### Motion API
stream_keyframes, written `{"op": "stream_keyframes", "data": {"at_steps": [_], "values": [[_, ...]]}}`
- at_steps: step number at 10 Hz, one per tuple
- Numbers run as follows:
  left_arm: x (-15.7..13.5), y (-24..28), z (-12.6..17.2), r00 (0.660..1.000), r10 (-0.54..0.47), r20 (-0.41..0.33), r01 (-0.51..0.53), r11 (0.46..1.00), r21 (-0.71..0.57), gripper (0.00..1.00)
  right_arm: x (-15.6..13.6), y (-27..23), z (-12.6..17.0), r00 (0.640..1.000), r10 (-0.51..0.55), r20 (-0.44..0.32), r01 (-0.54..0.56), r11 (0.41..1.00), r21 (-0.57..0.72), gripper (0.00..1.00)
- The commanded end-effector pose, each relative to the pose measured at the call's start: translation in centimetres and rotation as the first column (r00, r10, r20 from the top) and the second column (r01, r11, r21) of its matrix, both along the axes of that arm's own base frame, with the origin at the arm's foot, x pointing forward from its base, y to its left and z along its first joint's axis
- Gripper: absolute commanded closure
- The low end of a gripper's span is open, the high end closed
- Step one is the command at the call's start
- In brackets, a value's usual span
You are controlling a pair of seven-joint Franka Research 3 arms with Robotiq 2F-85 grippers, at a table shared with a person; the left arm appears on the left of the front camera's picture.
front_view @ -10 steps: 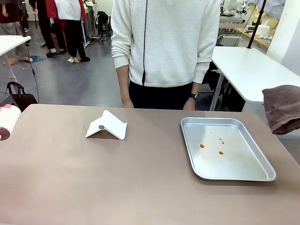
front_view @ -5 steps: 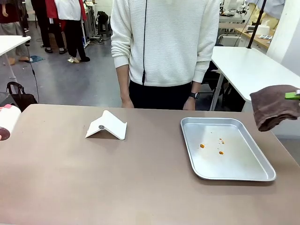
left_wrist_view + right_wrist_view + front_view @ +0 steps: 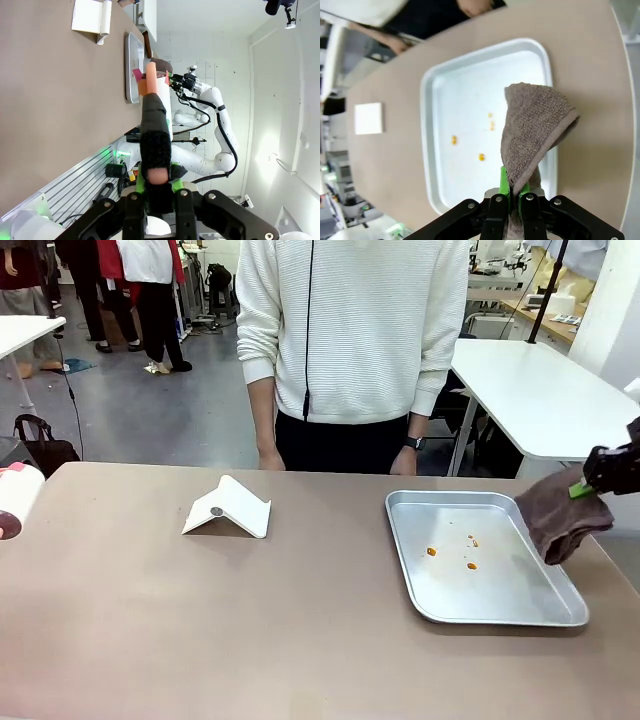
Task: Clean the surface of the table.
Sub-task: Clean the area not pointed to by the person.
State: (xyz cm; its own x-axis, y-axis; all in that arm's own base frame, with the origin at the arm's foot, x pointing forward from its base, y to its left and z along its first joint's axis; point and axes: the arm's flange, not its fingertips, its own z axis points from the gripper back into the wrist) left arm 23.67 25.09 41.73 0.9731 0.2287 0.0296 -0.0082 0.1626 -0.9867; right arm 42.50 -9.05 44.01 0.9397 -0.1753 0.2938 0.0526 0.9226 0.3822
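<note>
Since a moment ago the brown cloth (image 3: 556, 518) has been carried lower and further in from the right edge of the front view, and the right gripper (image 3: 580, 490) is now seen holding it. The cloth is pinched by one edge between the green pads, the jaws closed tight on it, and the rest hangs down in a fold. The tray (image 3: 500, 617), the white folded card (image 3: 228, 508) and the person (image 3: 350, 330) behind the table are unchanged.

The table (image 3: 250, 620) lies below the right gripper, which is held above its right end, by the right rim of the tray. The cloth is hung over that side of the tray, near the orange crumbs (image 3: 431, 551); whether it touches the metal cannot be told. From the right wrist the cloth (image 3: 535, 130) is seen hanging over the tray's right rim, with bare table (image 3: 385, 165) beyond the tray.

The left gripper (image 3: 156, 187) is closed on a white spray bottle, held clear of the table
</note>
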Motion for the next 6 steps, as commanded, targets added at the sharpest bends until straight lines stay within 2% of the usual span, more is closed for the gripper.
{"op": "stream_keyframes", "data": {"at_steps": [1,5,6], "values": [[0.1,-0.1,0.5,1.0,0.014,-0.006,-0.014,1.0,-0.013,0.78,1.4,-0.4,-0.4,0.999,-0.015,-0.05,0.014,1.0,-0.019,0.93],[0.1,-0.1,0.5,1.0,0.014,-0.006,-0.014,1.0,-0.013,0.78,3.4,1.8,-5.4,0.999,-0.033,-0.01,0.033,0.999,0.016,0.93],[0.1,-0.1,0.5,1.0,0.014,-0.006,-0.014,1.0,-0.013,0.78,4.1,3.0,-7.0,0.999,-0.035,-0.022,0.035,0.999,0.04,0.93]]}}
